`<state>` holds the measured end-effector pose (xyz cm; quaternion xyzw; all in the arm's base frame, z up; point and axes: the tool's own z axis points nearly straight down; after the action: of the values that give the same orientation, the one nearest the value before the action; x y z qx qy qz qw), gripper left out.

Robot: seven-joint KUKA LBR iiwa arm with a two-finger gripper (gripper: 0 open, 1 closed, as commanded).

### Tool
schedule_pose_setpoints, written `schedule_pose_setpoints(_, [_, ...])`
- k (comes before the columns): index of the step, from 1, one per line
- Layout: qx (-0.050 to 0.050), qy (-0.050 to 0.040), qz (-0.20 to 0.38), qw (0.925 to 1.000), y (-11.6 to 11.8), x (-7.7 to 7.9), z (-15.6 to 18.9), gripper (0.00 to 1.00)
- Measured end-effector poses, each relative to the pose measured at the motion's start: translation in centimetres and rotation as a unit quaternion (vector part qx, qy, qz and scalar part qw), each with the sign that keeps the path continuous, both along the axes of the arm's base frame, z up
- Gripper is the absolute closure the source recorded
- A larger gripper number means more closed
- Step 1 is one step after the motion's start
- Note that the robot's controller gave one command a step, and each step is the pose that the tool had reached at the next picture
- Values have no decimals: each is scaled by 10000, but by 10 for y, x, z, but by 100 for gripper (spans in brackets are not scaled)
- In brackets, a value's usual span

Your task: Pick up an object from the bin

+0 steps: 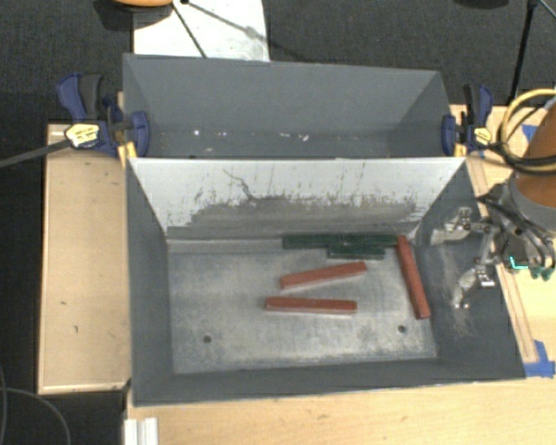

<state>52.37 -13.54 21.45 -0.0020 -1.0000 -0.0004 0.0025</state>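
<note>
My gripper (460, 261) hangs over the bin's sloping right wall with its two metal fingers spread apart, open, and nothing between them. Just to its left a red-brown bar (413, 277) lies lengthwise at the foot of that wall. A second red-brown bar (322, 274) lies slanted in the middle of the floor. A third (310, 305) lies flat in front of it. Two dark green bars (345, 244) lie end to end, overlapping, against the back wall.
The arm with its orange cover and cables comes in over the right rim. The left half and the front of the bin floor are bare metal. Steep grey walls rise on all sides.
</note>
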Motion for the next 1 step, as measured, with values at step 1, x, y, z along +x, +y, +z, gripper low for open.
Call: schedule_pose_setpoints(1, [-8, -41, 20, 10000, 1, 2, 4, 0])
